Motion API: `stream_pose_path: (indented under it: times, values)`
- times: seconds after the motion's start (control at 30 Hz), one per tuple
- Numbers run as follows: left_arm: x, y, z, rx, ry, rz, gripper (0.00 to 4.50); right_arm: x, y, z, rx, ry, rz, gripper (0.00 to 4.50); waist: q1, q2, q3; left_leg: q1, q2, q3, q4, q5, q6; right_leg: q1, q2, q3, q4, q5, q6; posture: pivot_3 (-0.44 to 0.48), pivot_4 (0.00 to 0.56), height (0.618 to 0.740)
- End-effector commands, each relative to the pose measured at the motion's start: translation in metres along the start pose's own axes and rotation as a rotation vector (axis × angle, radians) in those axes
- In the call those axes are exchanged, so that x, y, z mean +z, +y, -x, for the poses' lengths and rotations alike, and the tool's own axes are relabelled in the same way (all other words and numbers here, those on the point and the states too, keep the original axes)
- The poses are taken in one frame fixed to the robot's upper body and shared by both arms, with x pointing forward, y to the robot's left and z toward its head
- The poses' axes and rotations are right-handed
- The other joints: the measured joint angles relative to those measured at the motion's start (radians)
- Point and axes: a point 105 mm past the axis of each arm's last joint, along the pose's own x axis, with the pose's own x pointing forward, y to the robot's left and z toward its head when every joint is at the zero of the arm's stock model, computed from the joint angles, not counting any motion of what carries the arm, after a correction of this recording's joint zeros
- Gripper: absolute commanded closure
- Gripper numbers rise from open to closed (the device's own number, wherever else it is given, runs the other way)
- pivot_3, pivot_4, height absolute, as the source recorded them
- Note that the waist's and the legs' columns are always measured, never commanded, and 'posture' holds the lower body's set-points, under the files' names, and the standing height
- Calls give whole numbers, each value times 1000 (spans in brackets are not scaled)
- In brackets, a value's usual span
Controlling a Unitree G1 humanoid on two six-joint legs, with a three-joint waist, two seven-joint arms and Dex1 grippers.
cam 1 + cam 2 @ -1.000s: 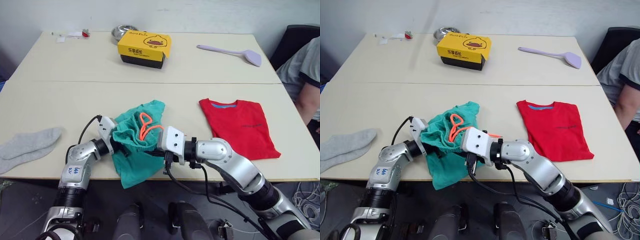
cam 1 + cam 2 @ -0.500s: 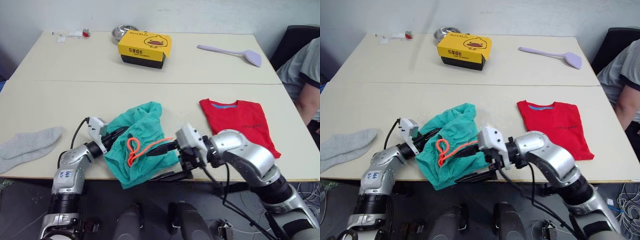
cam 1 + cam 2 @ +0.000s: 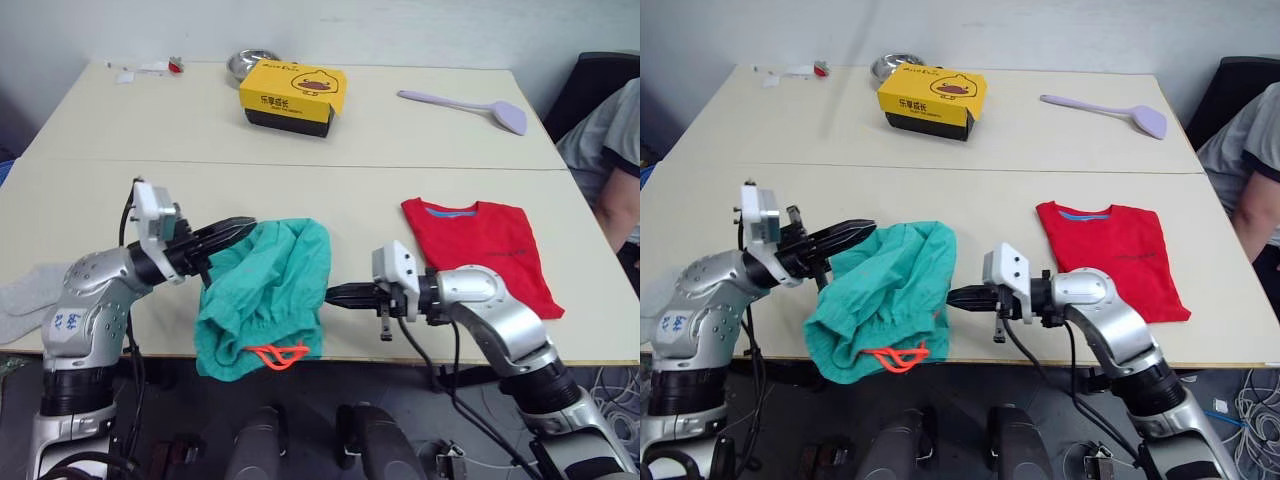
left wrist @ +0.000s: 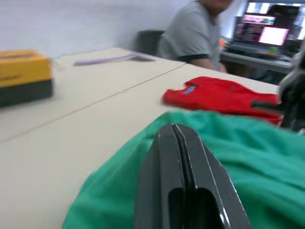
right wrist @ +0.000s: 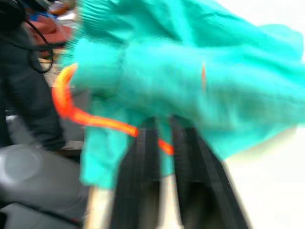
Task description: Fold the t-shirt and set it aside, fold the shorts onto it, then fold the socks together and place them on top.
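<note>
The teal shorts (image 3: 265, 290) hang from my left gripper at the table's front edge. Their waistband and orange drawstring (image 3: 276, 353) hang over that edge. My left gripper (image 3: 245, 226) is raised at the shorts' upper left corner, fingers shut on the cloth (image 4: 228, 157). At the shorts' right edge my right gripper (image 3: 332, 295) points left, almost shut and empty. The red t-shirt (image 3: 480, 250) lies folded to the right, apart from both grippers. The grey socks (image 3: 20, 290) are at the far left, partly hidden by my left arm.
A yellow box (image 3: 292, 95) and a metal bowl (image 3: 248, 62) stand at the back of the table (image 3: 400, 190). A purple spatula (image 3: 470, 105) lies back right. A person's arm (image 3: 605, 160) is at the right edge.
The shorts have turned over, so the waistband now hangs off the front edge. My left gripper rose. My right gripper's fingers closed at the shorts' right edge.
</note>
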Motion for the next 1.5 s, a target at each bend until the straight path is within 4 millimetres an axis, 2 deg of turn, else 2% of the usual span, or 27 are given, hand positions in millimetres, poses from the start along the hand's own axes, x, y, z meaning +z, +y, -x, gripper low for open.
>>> stream_pose_path:
  times: [0.03,0.1,0.27,0.4,0.5,0.57,0.63,0.7,0.8,0.97,1.1,1.27,1.4,1.5]
  values:
    - [-9,20,14,95,124,-85,4500,3,-7,-3,-57,-14,47,4463,-7,0,0,0,0,1,0,0,-1,0,1,1,0,0,0,0,150,740]
    - [-20,32,27,171,158,-68,4500,2,-9,-4,-69,-17,45,4463,-8,0,0,1,1,2,-2,1,-1,-1,1,1,1,0,0,0,150,740]
    - [-44,41,55,256,190,-44,4500,5,-7,-4,-63,-49,10,4463,-1,0,0,1,1,2,-1,0,0,-1,1,1,0,0,0,0,150,740]
    - [-54,37,64,244,213,-60,4500,6,-3,-6,-50,-57,-13,4463,2,0,0,0,1,2,-1,-1,1,-1,0,1,0,0,0,0,150,740]
    - [-61,25,66,180,244,-119,4500,6,0,-7,-36,-58,-40,4463,1,0,0,0,0,1,-1,-2,2,-1,-1,1,0,0,0,0,150,740]
    - [-50,35,70,253,183,-127,4500,7,3,-8,-21,-57,-48,4463,0,0,0,0,1,1,-1,-2,2,-1,-1,1,0,0,-1,0,150,740]
    - [-29,48,79,348,81,-115,4500,10,5,-9,-3,-57,-50,4463,1,0,0,0,1,0,-2,-2,2,-1,-1,1,1,0,-1,0,150,740]
    - [-10,53,85,369,15,-95,4500,15,8,-11,17,-63,-53,4463,-1,0,0,0,1,-1,-1,-2,2,-1,-1,0,1,0,-1,0,150,740]
    - [12,43,77,278,-27,-50,4500,23,10,-16,37,-83,-51,4463,-2,0,0,0,1,-1,-2,-2,2,-1,-1,-1,1,0,-1,0,150,740]
    - [32,10,32,17,-25,-9,4500,27,6,-41,24,-90,-37,4463,0,0,0,0,1,-1,-2,-2,2,-1,-1,-1,1,0,-1,0,150,740]
    - [43,2,10,-69,-66,4,4500,36,-4,-70,-19,-95,-5,4463,-1,-1,-1,0,0,-1,0,0,-1,-1,0,-1,2,0,-1,0,150,740]
    - [60,-2,1,-142,-133,58,4500,57,-15,-99,-79,-156,17,4463,-8,-1,0,0,1,0,0,2,-4,-2,1,0,3,0,-1,0,150,740]
    - [64,-14,-2,-239,-143,141,4500,55,-16,-96,-75,-138,31,4463,-5,-1,0,-1,1,0,0,2,-4,-2,1,0,3,0,-1,0,150,740]
    - [46,-33,-8,-331,-43,156,4500,45,-24,-75,-104,-112,-2,4463,-2,-1,-1,-1,0,1,0,2,-4,-2,1,1,2,0,-1,0,150,740]
